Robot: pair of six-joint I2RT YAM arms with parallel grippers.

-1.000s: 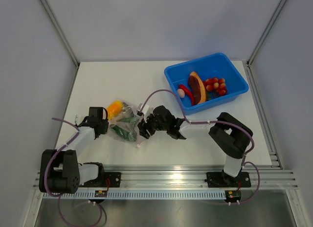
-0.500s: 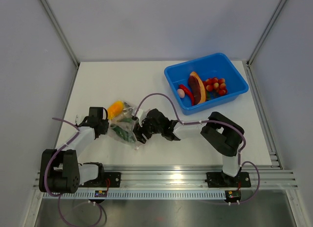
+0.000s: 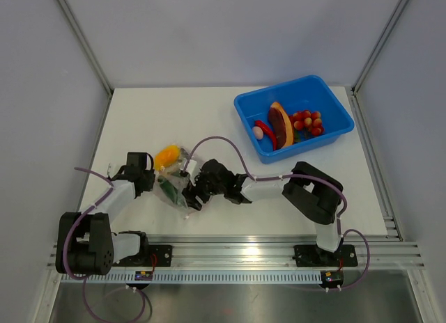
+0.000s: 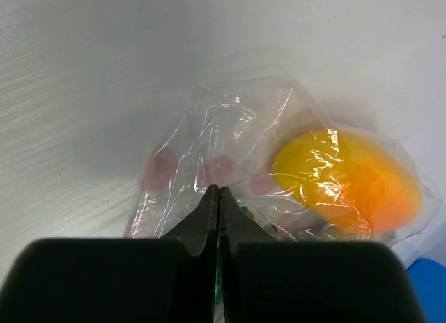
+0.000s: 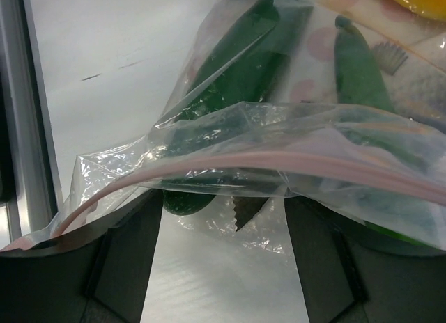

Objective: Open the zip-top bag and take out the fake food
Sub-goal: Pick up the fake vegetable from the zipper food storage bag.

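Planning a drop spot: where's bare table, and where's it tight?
Bare table behind the zip-top bag, left of the blue bin; also between bin and right arm. Crowded near centre: left gripper and right gripper both at the bag.

White table (image 3: 150, 114), zip-top bag (image 3: 173, 189), blue bin (image 3: 310, 147)

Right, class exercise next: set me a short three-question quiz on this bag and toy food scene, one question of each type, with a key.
1. True or false: the left gripper is shut on the zip-top bag.
2. Which toy lies inside the bag? A) red chili B) yellow fruit C) white egg
3. Is the right gripper open or shut?
Key: 1 true; 2 B; 3 open.
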